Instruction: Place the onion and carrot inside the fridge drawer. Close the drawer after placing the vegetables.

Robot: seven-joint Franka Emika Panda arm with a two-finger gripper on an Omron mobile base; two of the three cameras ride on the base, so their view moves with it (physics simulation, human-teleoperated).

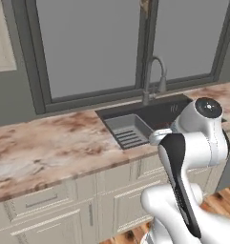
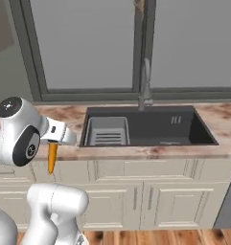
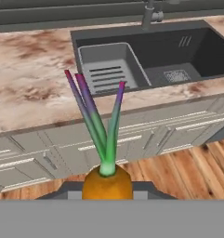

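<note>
Jaws pinched on carrot, long axis upright across gripper, leafy stalks up; fridge drawer yet to reach.

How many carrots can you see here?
1: the carrot hangs in the robot's gripper, in front of the cabinets below the counter. Others may be out of sight.

carrot lower end cut off behind the grey band, hand fingers hidden beside it
</note>
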